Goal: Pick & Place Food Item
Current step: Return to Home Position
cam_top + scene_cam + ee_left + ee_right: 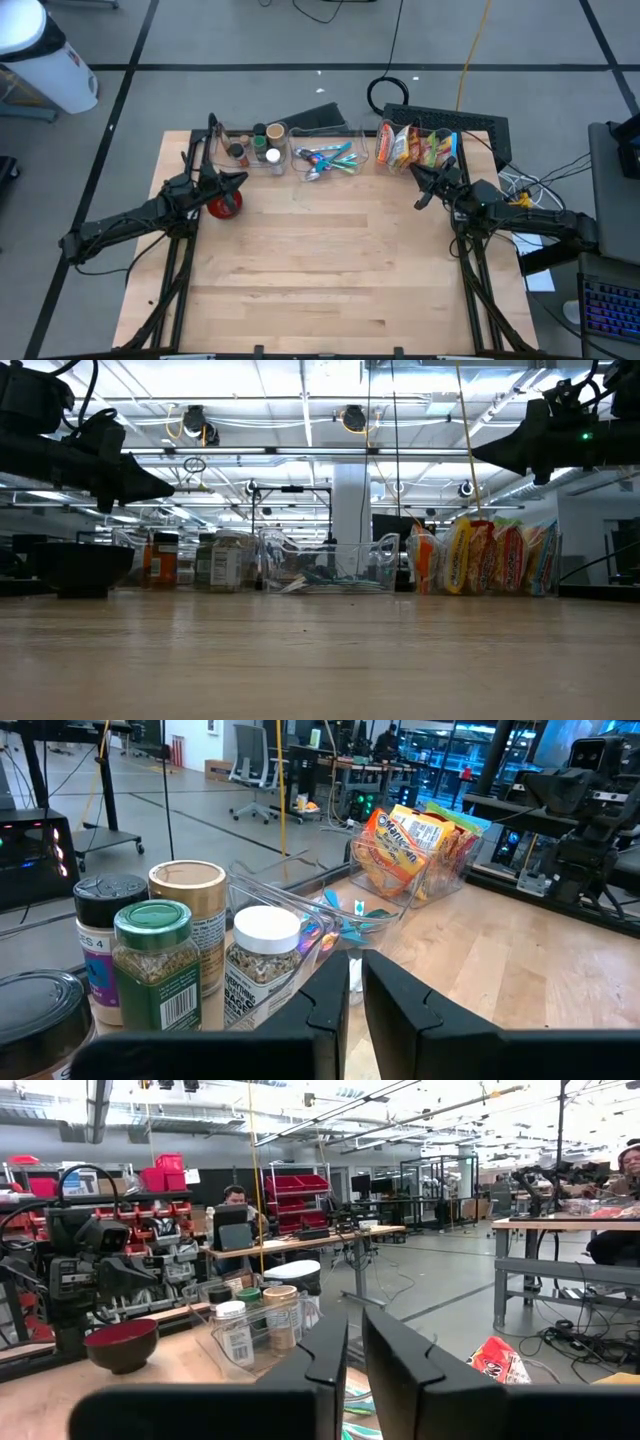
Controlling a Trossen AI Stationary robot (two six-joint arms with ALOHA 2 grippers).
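Left gripper (356, 970) and right gripper (355, 1330) hover empty, fingers pressed close together, white seasoning bottle (262, 960) sitting in the left transparent bin (250, 168) at eleven o'clock, so retract smoothly, clearing the red bowl (222, 206).

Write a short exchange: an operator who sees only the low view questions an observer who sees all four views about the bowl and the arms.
Operator: The bowl looks dark from here. What colour is it?
Observer: Red, as the right wrist view shows.
Operator: Two arms hang at my upper corners. Which is which?
Observer: By the high view, the left gripper is the one by the bowl's rim, and the right gripper is the one near the packs.
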